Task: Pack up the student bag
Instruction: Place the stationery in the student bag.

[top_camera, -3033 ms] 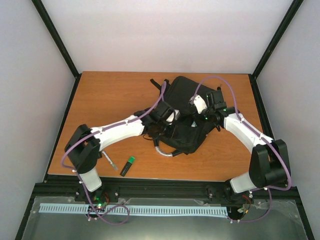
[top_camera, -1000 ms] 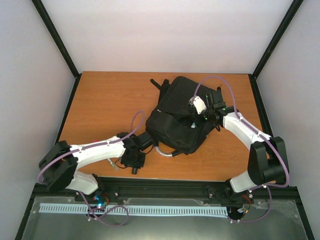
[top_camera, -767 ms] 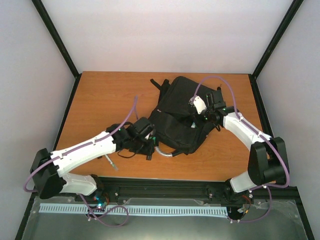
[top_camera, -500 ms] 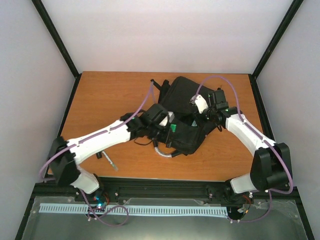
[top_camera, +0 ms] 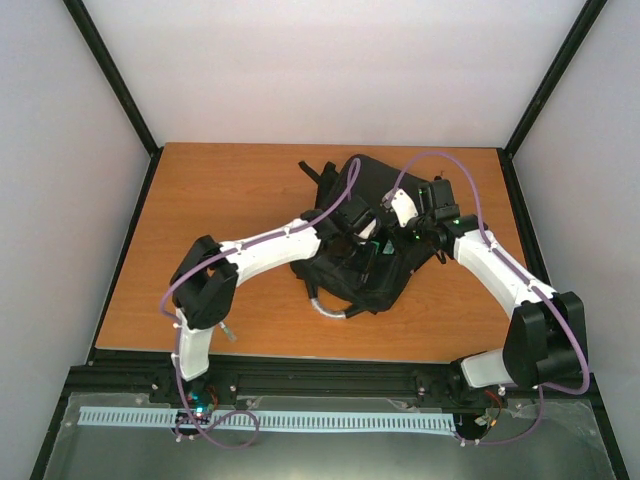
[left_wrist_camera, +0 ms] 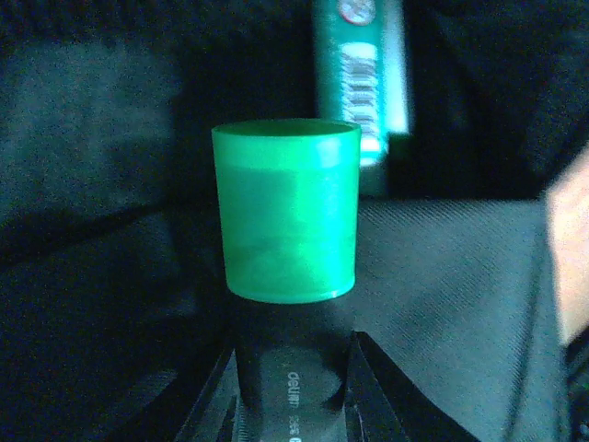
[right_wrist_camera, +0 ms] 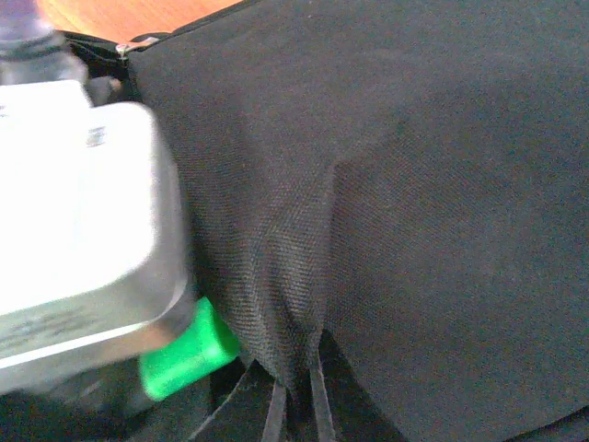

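Note:
The student bag (top_camera: pixel 345 265), a black backpack, lies mid-table with its flap raised. My right gripper (right_wrist_camera: pixel 296 391) is shut on a fold of the flap's black fabric (right_wrist_camera: pixel 396 184) and holds it up. My left gripper (left_wrist_camera: pixel 290 359) is shut on the black barrel of a highlighter with a green cap (left_wrist_camera: pixel 285 212), and the cap points into the dark opening of the bag. Inside the bag lies a green and white packet (left_wrist_camera: pixel 361 83). In the right wrist view the green cap (right_wrist_camera: pixel 184 354) shows under the left wrist's white body (right_wrist_camera: pixel 83 230).
A small silver pen (top_camera: pixel 226 331) lies on the wooden table (top_camera: pixel 200 200) near the front left. The bag's grey handle loop (top_camera: pixel 330 306) sticks out toward the front edge. Black straps (top_camera: pixel 318 170) trail behind the bag.
My left arm has carried the highlighter from the table's front edge up and right to the bag's opening. The right gripper has kept its hold on the flap.

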Action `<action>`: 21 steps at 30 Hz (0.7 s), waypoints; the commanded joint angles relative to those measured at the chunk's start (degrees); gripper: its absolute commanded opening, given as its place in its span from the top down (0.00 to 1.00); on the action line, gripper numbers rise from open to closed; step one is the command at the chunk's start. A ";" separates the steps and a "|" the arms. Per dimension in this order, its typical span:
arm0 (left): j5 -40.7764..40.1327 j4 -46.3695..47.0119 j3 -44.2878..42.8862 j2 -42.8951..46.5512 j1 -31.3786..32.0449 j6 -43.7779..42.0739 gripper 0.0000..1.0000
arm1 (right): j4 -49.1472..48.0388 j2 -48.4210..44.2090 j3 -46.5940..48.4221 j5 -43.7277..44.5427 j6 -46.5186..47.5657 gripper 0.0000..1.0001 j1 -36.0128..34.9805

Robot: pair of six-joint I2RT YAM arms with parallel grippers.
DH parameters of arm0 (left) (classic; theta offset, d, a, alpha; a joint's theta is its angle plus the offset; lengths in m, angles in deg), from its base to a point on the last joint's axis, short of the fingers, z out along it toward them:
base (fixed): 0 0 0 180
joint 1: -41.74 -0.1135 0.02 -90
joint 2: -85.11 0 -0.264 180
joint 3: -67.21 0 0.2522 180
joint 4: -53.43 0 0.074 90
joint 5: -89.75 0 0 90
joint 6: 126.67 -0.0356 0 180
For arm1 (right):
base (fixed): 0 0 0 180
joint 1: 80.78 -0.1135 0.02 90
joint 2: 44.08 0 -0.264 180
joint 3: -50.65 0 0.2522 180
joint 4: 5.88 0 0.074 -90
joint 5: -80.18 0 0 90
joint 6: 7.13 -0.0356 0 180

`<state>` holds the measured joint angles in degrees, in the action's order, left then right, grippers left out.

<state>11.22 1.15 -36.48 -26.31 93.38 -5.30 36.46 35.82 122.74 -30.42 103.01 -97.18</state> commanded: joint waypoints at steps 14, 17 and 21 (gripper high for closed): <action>-10.18 -3.57 -7.24 -0.41 -2.58 -0.53 0.46 | -3.01 -1.46 0.82 -4.14 0.85 0.97 -0.02; -9.02 -1.36 -0.08 4.59 -1.81 0.14 0.48 | -3.05 -1.39 0.80 -4.26 0.95 0.97 -0.03; -4.65 3.95 10.03 10.88 -1.04 2.15 0.68 | -3.01 -1.12 0.80 -4.59 0.89 0.97 0.03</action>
<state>3.02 1.63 -33.01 -21.37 91.43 -5.19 36.46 35.82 122.74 -31.45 103.38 -97.18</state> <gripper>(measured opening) 0.405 0.031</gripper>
